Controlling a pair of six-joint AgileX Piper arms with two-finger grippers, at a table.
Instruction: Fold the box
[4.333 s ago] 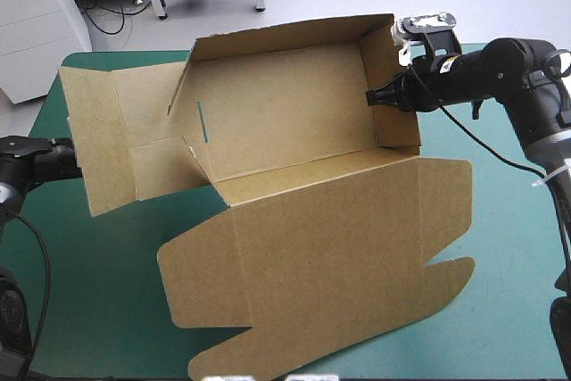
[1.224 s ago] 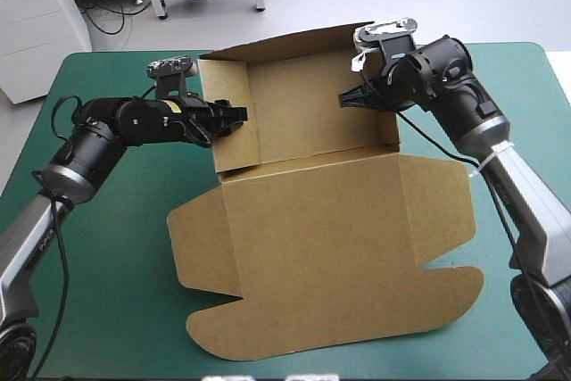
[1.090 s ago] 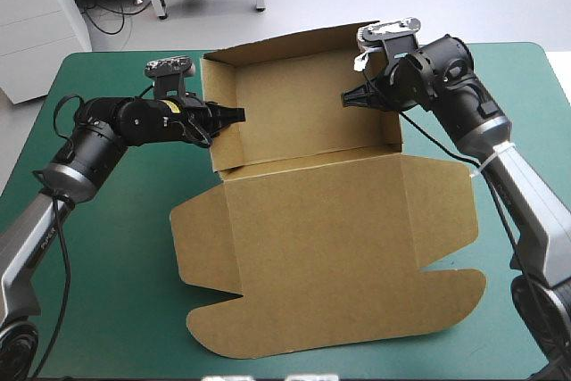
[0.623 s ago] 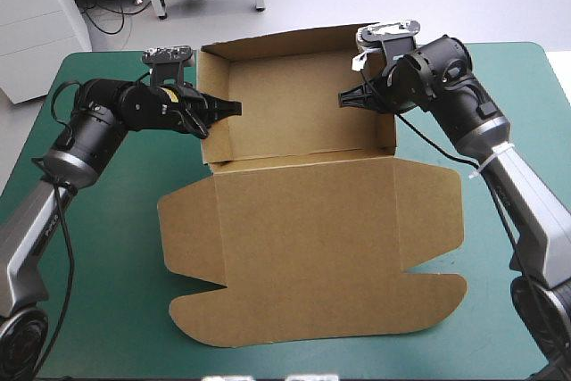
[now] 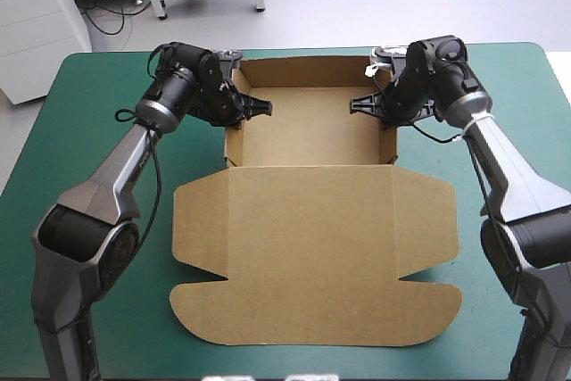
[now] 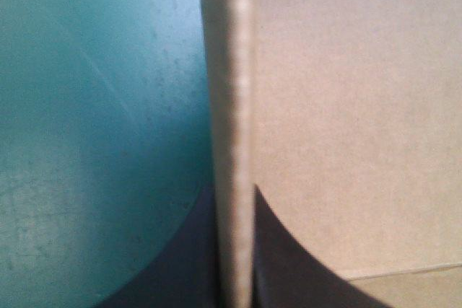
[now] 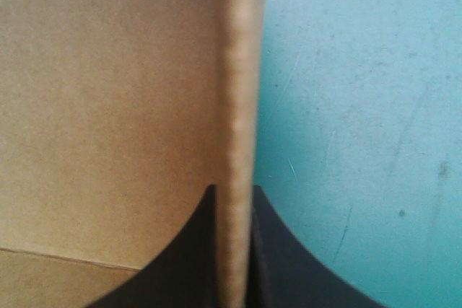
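- High view, item: the box [image 5: 308,136], one cut sheet of brown board, lies around the middle of the tabletop [image 5: 80,104]. Its open tray is toward 12 o'clock and its lid [image 5: 308,256] lies flat toward 6 o'clock.
- Long axis: the tray runs from 9 to 3 o'clock, with one of my arms at each short end.
- Left gripper [image 5: 243,106]: pinched onto the 9 o'clock wall [image 6: 229,70]. The left wrist view shows that wall's pale edge running straight out between my black fingers, with teal-green cover outside and brown tray floor inside.
- Right gripper [image 5: 379,106]: clamped the same way on the 3 o'clock wall [image 7: 240,70], brown inside and teal-green outside.
- Reach: neither arm is the nearer, since each holds its own wall. The lid lies toward 6 o'clock of both grippers, apart from them and untouched.
- Material: matte, unprinted board, thick at the cut edge and sharply creased where the lid joins the tray.
- Shape: the lid is wider than the tray, with rounded corners and a notch cut in from each side.
- Judgement: the next move turns on holding both walls upright, because I expect the stiff board to spring outward if I let go.
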